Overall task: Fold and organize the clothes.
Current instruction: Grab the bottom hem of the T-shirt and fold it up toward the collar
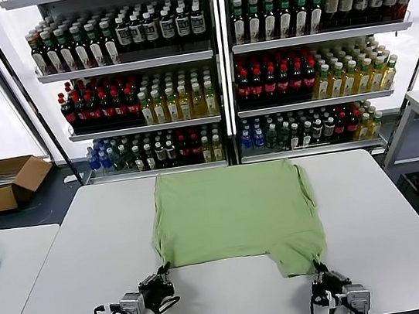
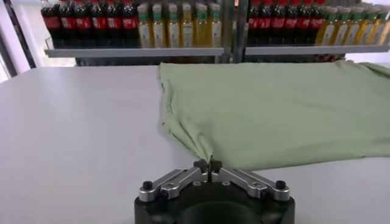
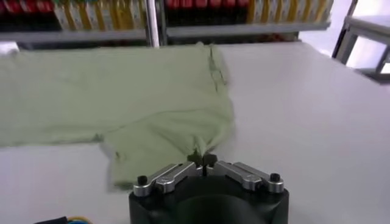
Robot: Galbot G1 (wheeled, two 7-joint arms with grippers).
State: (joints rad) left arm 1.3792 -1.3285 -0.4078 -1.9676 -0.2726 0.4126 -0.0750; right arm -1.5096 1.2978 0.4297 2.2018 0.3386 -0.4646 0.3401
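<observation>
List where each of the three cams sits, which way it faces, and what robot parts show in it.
Head: high on the robot, looking down and forward at the white table, green shirt, bottle shelves; left gripper and right gripper show.
Left wrist: behind the left gripper, low over the table, facing the shelves, shut on the shirt's near-left corner.
Right wrist: behind the right gripper, shut on the near-right corner.
All three share the shirt.
</observation>
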